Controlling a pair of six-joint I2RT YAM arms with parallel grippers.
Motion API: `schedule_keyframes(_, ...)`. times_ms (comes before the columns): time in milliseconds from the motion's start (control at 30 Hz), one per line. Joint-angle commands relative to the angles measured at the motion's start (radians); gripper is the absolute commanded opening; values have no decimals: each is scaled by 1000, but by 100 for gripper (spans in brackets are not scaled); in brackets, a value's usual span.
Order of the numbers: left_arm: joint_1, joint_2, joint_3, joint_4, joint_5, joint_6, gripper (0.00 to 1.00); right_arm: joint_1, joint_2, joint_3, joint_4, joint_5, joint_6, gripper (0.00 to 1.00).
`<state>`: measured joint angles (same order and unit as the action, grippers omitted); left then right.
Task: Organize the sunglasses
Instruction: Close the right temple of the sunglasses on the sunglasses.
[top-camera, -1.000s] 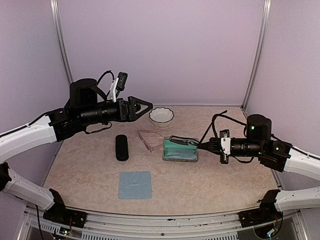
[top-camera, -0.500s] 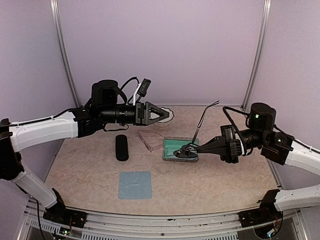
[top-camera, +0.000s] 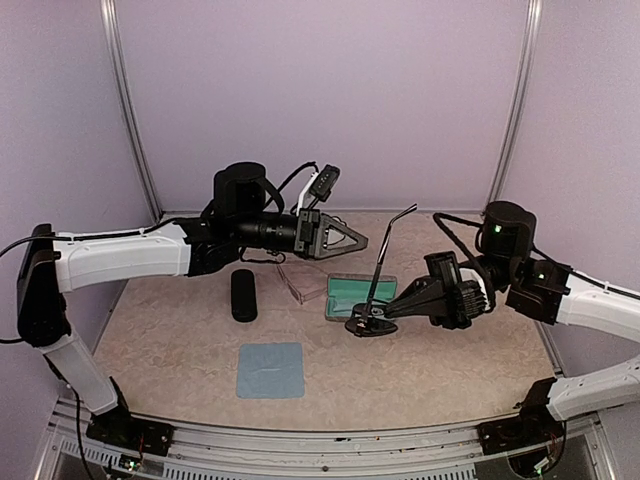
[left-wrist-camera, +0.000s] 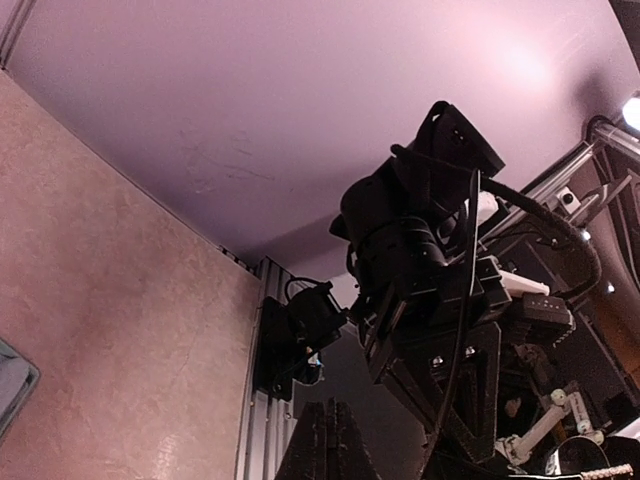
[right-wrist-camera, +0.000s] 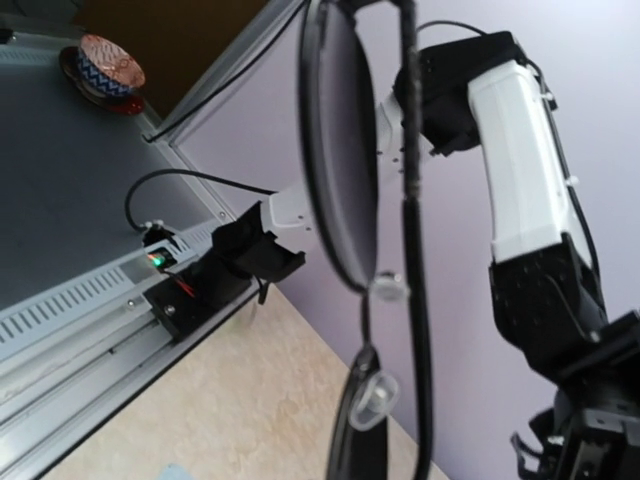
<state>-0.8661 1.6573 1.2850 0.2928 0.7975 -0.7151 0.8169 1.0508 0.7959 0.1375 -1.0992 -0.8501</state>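
— Blue cloth (top-camera: 270, 370) lies nearest on the desk (top-camera: 450, 375). What's past it?
— Right pincer (top-camera: 385, 313), pinching the round dark sunglasses (top-camera: 364, 323) by their front, just ahead of the open teal-lined case (top-camera: 360, 295). One wire arm stands straight up. Whether they touch the desk, I cannot tell.
— And the other pair?
— Pinkish clear-framed sunglasses (top-camera: 298, 280) lie left of that case, with the black oblong case (top-camera: 243, 295) further left.
— Left pincer (top-camera: 357, 241)?
— Pressed together on nothing, hovering farther back above the clear pair.
— Risks?
— It's a thin hold, so the pair may twist or slip. That raised arm could snag the left pincer or foul the case's rim.
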Motion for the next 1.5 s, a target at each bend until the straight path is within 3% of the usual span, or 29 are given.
schedule_keyframes(0,-25,25,34,93,106,-28,0,19,35,38,63,-42,14,0)
schedule_keyframes(433,-60,9,25,182,203,-41,0,24,112,42,127,-51,50,0)
schedule_keyframes(700,-66,-48,-21,215,253,-15,0,23,96,4,192,56,151,0)
schedule_keyframes(933,-69,-103,-60,147,277,62,0,24,67,-25,199,185,176,0)
schedule_keyframes(1233,22,-215,-124,59,79,94,0,24,21,-7,45,327,127,0)
schedule_keyframes(1467,140,-340,-202,-12,-113,104,0,24,-17,11,-128,568,45,0)
